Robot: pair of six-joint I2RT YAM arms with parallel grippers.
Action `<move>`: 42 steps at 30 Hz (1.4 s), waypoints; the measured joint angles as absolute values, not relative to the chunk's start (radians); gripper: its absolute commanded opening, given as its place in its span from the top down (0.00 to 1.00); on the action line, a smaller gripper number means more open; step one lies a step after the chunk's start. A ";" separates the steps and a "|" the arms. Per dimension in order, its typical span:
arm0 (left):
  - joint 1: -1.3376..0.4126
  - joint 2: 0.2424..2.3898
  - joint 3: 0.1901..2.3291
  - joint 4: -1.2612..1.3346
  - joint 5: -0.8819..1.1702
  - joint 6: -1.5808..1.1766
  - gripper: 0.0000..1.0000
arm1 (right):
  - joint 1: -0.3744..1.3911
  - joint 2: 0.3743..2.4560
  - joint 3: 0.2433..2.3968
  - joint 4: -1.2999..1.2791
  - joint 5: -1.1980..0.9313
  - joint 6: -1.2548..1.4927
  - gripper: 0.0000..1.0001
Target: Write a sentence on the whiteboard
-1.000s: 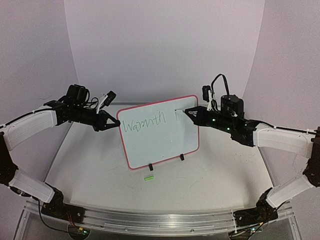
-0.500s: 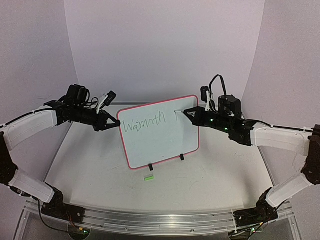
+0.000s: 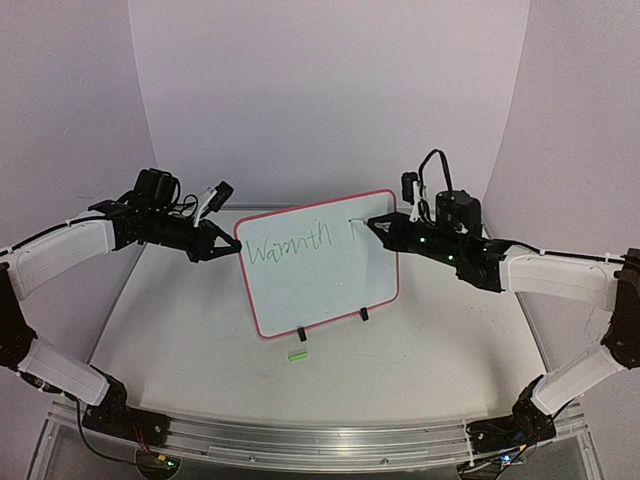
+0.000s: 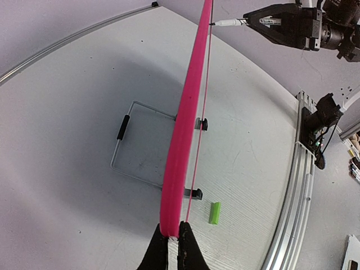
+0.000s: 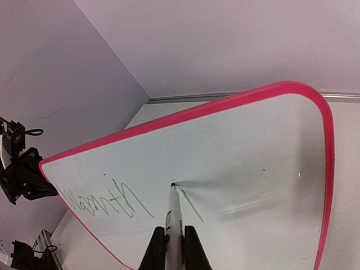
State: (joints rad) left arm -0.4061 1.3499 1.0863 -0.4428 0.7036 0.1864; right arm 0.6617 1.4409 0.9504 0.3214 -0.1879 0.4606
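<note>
The left claw (image 4: 173,239) clamps the whiteboard (image 3: 320,285) edge. The right claw (image 5: 174,232) grips a marker (image 5: 175,205), with the sentence (image 3: 288,245) unfinished after "Warmth". The next letters likely need steady strokes.

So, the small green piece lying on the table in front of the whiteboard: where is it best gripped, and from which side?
The green piece lies flat on the table, long and thin, apart from the feet of the whiteboard, so its long sides are free. Probably come from straight above, with the jaws closing across its narrow width at mid-length.

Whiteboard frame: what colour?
The whiteboard frame is bright red-pink, clearest in the left wrist view.
</note>
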 measured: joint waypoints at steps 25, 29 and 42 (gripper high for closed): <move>-0.407 1.350 1.086 -0.443 0.703 0.187 1.00 | 0.662 1.372 0.892 0.328 -0.146 0.472 1.00; -0.407 1.350 1.086 -0.443 0.703 0.187 1.00 | 0.662 1.387 0.893 0.328 -0.146 0.472 1.00; -0.407 1.350 1.086 -0.443 0.703 0.187 1.00 | 0.662 1.408 0.894 0.328 -0.136 0.473 1.00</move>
